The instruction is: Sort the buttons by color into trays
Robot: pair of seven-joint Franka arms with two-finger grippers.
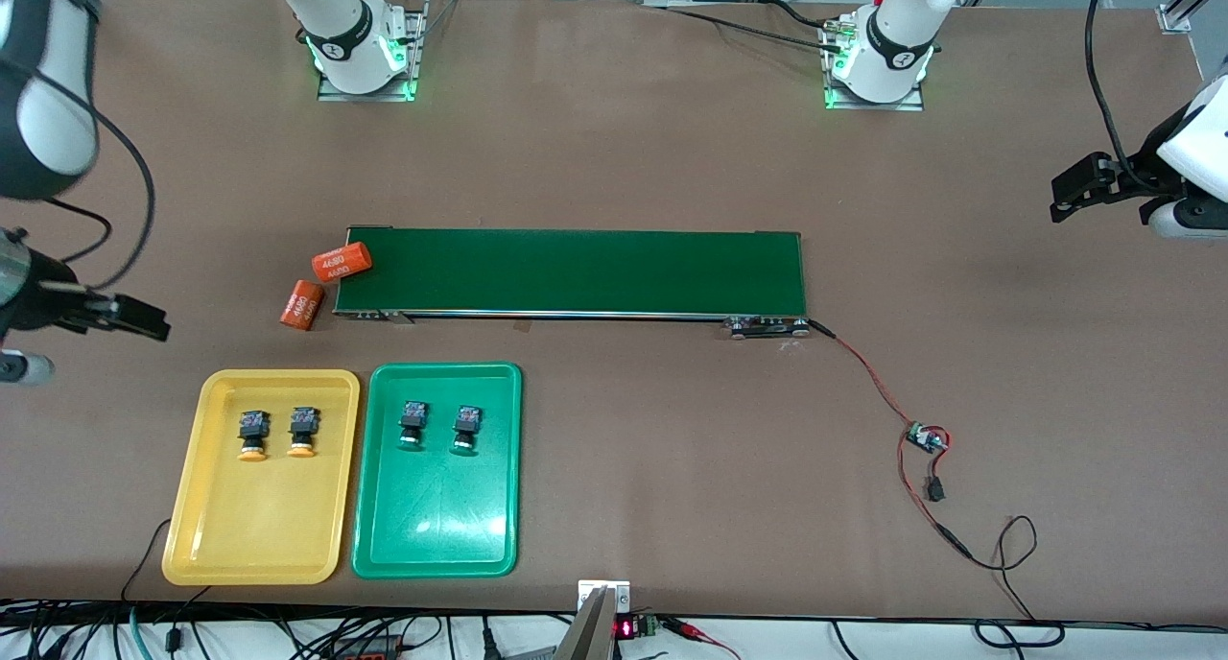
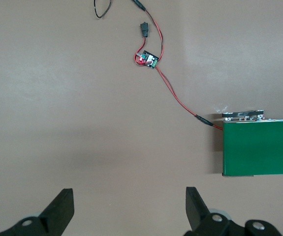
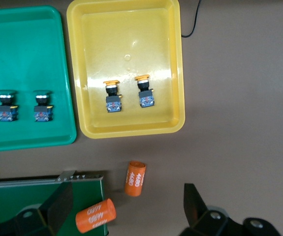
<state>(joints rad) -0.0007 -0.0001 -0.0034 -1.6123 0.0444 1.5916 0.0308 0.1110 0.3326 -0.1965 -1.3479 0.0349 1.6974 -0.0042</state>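
Left gripper [image 1: 1065, 192], right gripper [image 1: 144, 319]: we log both agape, empty, frame edges; buttons [image 1: 252, 435] sit sorted in trays [image 1: 197, 535].

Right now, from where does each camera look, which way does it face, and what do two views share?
Front view: high, across the table, facing both bases; yellow tray, green tray, belt; left gripper and right gripper are at the edges.
Left wrist view: looks down over bare table; open left gripper, belt end, small board.
Right wrist view: looks down; open right gripper, both trays, four buttons, two orange cylinders.
Shared: the belt appears in both wrist views.
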